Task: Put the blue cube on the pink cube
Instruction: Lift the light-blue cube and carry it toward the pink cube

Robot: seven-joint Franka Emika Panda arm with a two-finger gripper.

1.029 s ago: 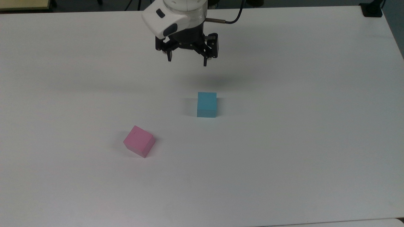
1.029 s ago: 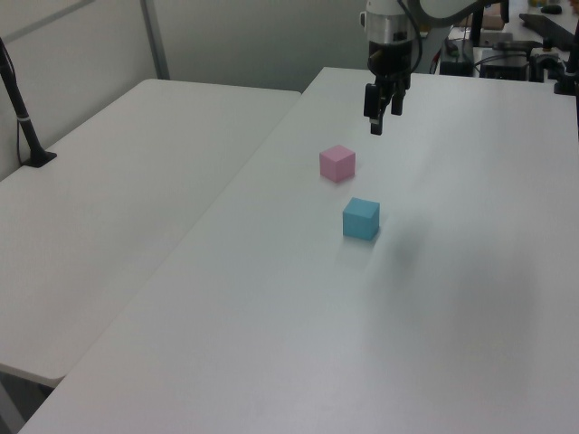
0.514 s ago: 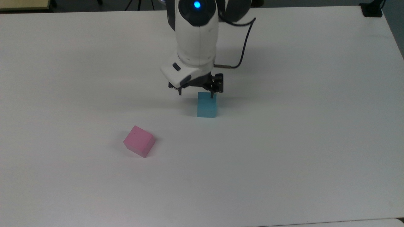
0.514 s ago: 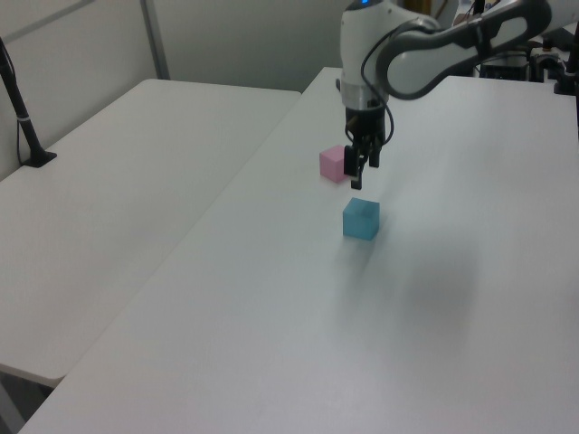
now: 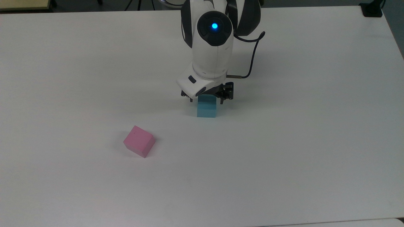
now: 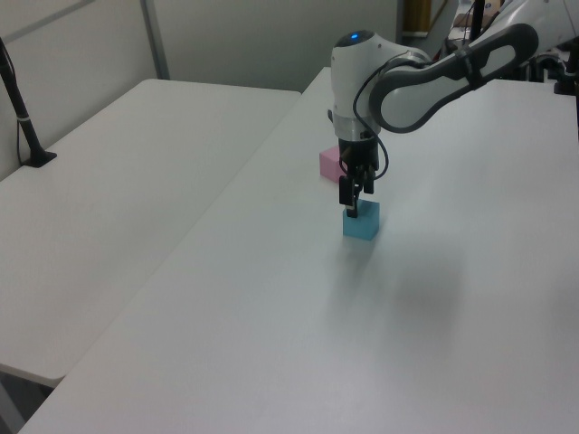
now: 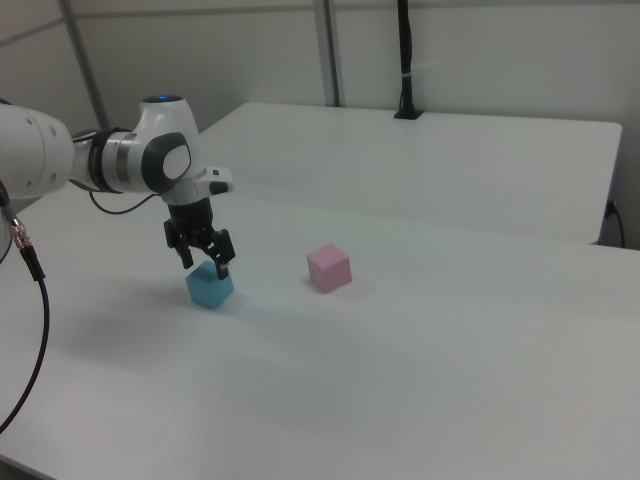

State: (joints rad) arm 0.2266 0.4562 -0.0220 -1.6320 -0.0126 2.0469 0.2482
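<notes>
The blue cube (image 5: 206, 109) (image 6: 361, 222) (image 7: 209, 289) rests on the white table (image 5: 284, 142) near its middle. My gripper (image 5: 206, 100) (image 6: 351, 210) (image 7: 205, 267) hangs directly over it, open, one fingertip at each side of the cube's top edge and not closed on it. The arm's white wrist hides the cube's far part in the top view. The pink cube (image 5: 139, 141) (image 7: 329, 267) sits apart on the table, turned at an angle, toward the top view's lower left. In the left view the pink cube (image 6: 328, 163) is partly covered by the arm.
A black cable (image 5: 252, 63) loops from the wrist. A second white table (image 6: 118, 181) adjoins this one, with a black post (image 6: 23, 117) (image 7: 405, 60) clamped on it. A black object (image 5: 371, 9) sits at the top view's upper right corner.
The arm has come forward and down from the table's far side until the open gripper straddles the blue cube's top. Neither cube has moved.
</notes>
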